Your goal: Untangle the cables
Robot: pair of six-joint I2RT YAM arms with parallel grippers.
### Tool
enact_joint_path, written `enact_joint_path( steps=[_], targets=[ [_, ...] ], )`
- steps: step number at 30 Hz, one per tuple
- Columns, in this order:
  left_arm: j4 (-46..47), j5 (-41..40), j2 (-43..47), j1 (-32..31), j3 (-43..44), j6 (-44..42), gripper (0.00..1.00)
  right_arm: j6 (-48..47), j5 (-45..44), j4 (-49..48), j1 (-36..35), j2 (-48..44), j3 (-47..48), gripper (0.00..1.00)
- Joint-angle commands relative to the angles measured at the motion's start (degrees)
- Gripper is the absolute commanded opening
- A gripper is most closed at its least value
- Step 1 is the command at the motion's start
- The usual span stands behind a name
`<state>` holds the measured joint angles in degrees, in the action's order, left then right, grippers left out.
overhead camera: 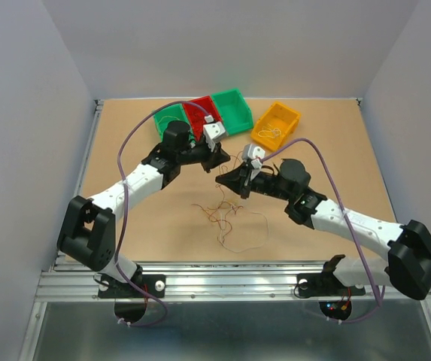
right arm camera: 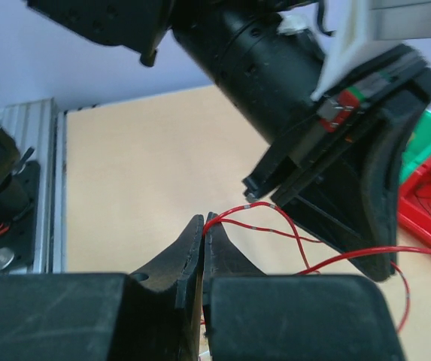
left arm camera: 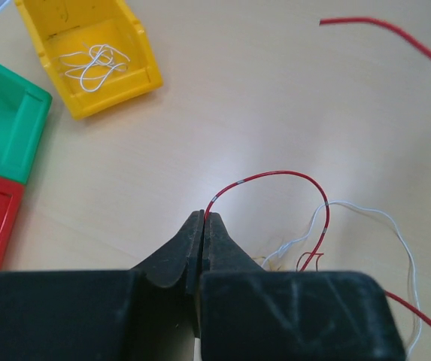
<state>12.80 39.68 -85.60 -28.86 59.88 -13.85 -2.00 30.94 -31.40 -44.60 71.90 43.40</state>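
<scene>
**Both grippers pinch one red wire above the tangle**

The cables (overhead camera: 230, 218) lie as a loose knot of thin loops on the table (overhead camera: 335, 173). They sit nearer the arm bases than the yellow bin (overhead camera: 290, 119) and to its left. The two grippers meet between that bin and the knot, close beside each other.

The left gripper (left arm camera: 203, 219) has its fingers pressed fully together, with no gap showing. The end of a red wire (left arm camera: 275, 175) is caught at their tips. From there the wire arches up and over, then drops toward the knot, crossing a white wire (left arm camera: 365, 214) on the way down.

The right gripper (right arm camera: 203, 224) is also closed tight, nipping a red strand at its very tip. In its wrist view the strand rises in a short loop to the left gripper's black fingers, which hang just above and to the right. More red strands trail away beneath them.

Inside the yellow bin lies a small coil (left arm camera: 91, 62) of white wire, apart from the knot. A green bin (overhead camera: 236, 113) stands just left of the yellow bin, and a red bin (overhead camera: 198, 113) stands left of that.
</scene>
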Motion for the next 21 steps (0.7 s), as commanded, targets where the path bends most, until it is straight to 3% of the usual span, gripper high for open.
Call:
enact_joint_path(
  steps=[1,7,14,21],
  targets=[
    [-0.4,-2.8,-2.2,0.7,1.7,-3.8,0.0,4.8,-6.8,-15.5,-1.4,-6.0,-2.3,0.01],
    [-0.2,-2.3,-0.8,0.6,1.2,-3.9,0.0,6.7,-20.5,-23.9,-1.2,-9.9,-6.7,0.01],
    [-0.5,-5.4,-2.7,0.7,1.7,-4.3,0.0,8.5,-24.8,-30.2,-0.8,-13.5,-10.3,0.01],
    [-2.9,-9.4,-6.1,0.4,4.1,-4.5,0.09,7.9,-32.5,-31.7,-0.8,-19.9,-13.4,0.01]
  ],
)
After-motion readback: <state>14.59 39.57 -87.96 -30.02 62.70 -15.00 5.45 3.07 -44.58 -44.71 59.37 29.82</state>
